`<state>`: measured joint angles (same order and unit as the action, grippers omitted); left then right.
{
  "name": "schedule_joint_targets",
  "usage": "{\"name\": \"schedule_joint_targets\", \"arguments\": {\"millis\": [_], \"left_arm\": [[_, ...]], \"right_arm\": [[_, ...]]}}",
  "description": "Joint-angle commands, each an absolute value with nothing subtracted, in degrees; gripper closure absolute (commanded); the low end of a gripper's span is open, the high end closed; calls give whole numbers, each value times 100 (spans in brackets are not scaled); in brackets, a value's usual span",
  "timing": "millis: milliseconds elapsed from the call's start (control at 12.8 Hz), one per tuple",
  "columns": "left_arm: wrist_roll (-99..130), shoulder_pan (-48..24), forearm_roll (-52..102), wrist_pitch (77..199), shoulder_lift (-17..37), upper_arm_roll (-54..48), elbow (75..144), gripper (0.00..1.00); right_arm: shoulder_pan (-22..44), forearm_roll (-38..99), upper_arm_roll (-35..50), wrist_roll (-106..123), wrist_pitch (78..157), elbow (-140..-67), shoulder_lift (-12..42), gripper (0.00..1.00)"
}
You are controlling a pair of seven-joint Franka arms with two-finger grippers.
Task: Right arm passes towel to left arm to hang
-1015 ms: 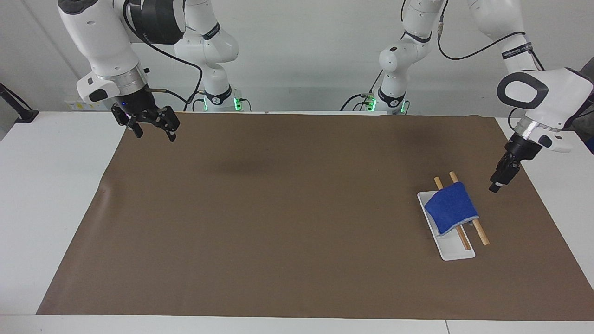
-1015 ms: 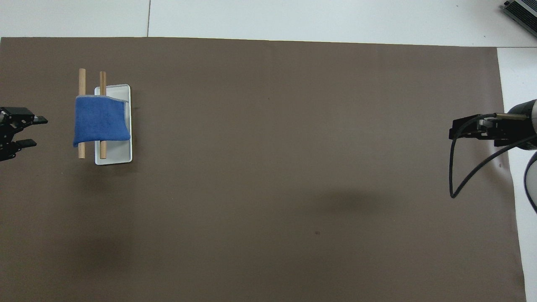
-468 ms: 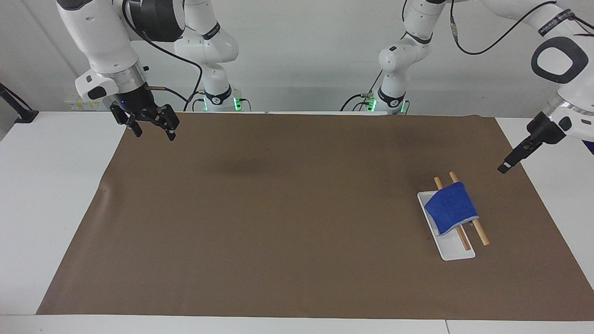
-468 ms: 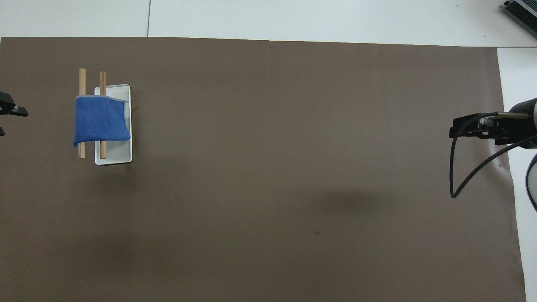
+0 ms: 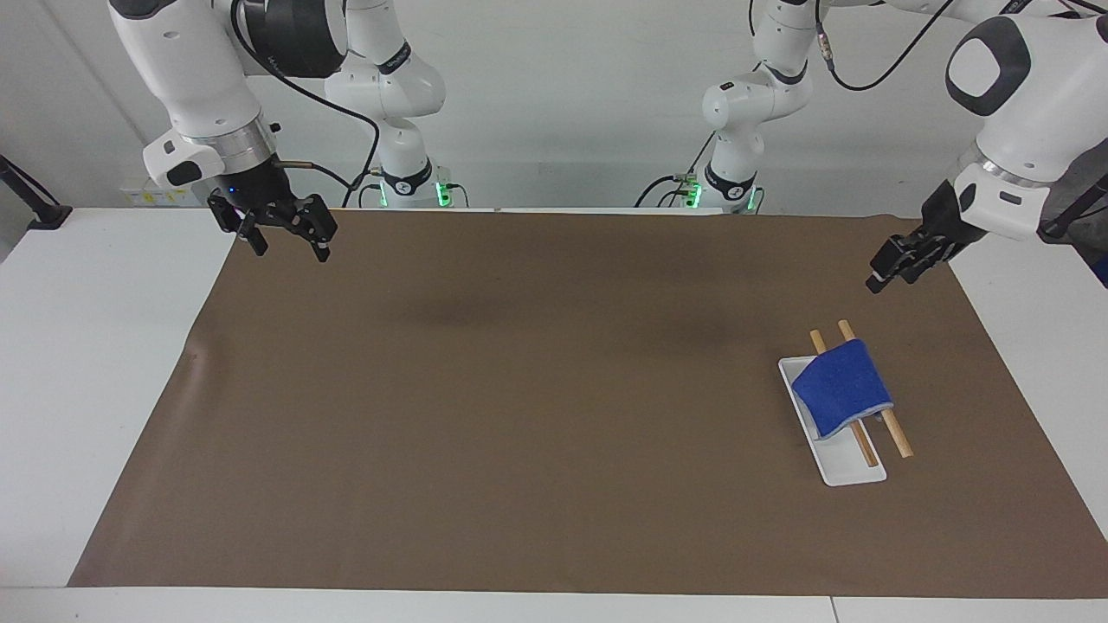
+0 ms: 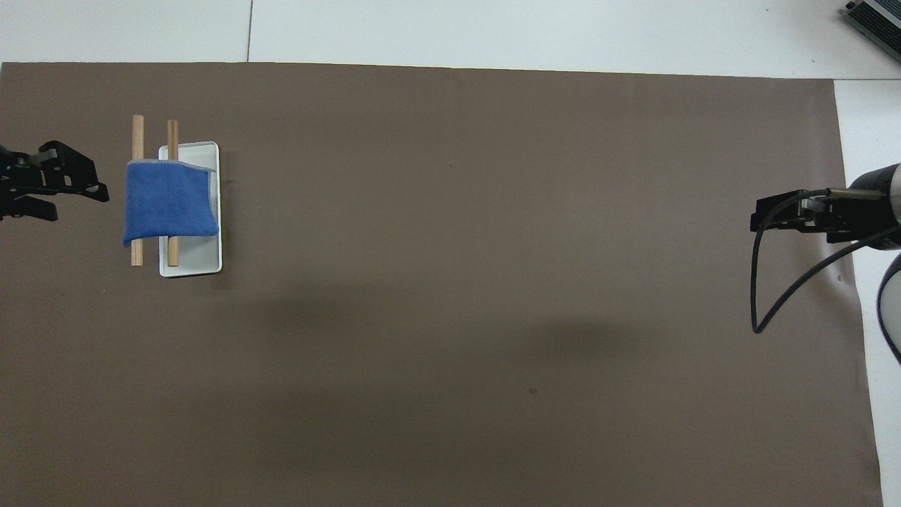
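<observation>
The royal-blue towel (image 5: 840, 387) hangs draped over two wooden rods (image 5: 893, 435) on a white tray (image 5: 844, 470) at the left arm's end of the table. It also shows in the overhead view (image 6: 169, 205). My left gripper (image 5: 887, 275) is open and empty. It is raised over the mat beside the rods, apart from the towel, and shows in the overhead view (image 6: 77, 203). My right gripper (image 5: 288, 247) is open and empty. It waits above the mat's edge at the right arm's end and shows in the overhead view (image 6: 764, 220).
A brown mat (image 5: 519, 415) covers most of the white table (image 5: 86, 363). A black cable (image 6: 764, 310) loops down from the right wrist. A grey device (image 6: 873, 17) sits at the table's corner farthest from the robots.
The left gripper has risen and turned. It drew back from the towel, then came in over the mat beside the rods. The towel and the right arm have hardly moved.
</observation>
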<state>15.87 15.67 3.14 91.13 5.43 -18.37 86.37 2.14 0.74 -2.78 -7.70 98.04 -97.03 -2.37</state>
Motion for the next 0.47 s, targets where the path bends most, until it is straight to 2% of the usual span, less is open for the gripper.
{"name": "schedule_joint_targets", "arguments": {"millis": [0, 390], "left_arm": [[1556, 1196, 9, 8693, 712, -1784, 8350, 34], [968, 958, -501, 8165, 712, -1890, 8042, 37]], "right_arm": [[202, 79, -211, -694, 9826, -9607, -237, 0], [202, -17, -149, -721, 9712, -9589, -237, 0]]}}
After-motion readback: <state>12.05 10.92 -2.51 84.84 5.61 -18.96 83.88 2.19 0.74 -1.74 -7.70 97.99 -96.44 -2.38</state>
